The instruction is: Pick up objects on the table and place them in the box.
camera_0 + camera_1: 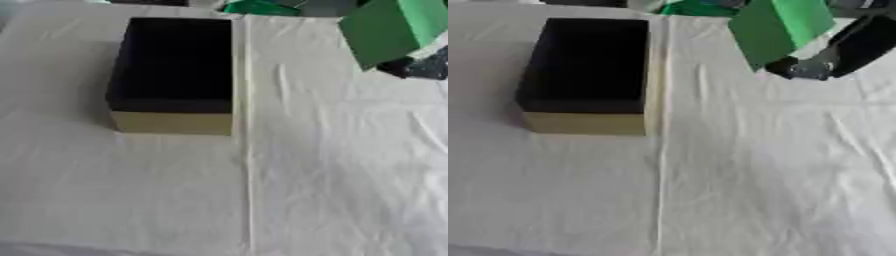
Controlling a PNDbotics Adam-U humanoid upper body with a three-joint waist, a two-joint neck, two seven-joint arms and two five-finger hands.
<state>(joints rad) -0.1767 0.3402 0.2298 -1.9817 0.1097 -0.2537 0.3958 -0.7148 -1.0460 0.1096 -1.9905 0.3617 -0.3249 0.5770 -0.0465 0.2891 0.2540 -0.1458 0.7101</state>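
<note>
Right hand (824, 62) is coming in from the upper right, grasping a green block (780, 27) and carrying it above the white tablecloth (754, 175), tilted, clear of the surface. The fingers are mostly hidden behind the block, but the block is hanging in the air against the hand, so it reads as a grasp. The open box (175, 65), dark inside with tan walls, is sitting upper left on the cloth, well apart from the block. Another green object (258, 7) is lying at the far edge, only partly showing. Left hand is not showing in either view. Step in hand looks like the transport leg: block picked, not yet over the box. Next move is probably calling for a leftward carry until the block is hanging over the box opening, then lowering and releasing.
</note>
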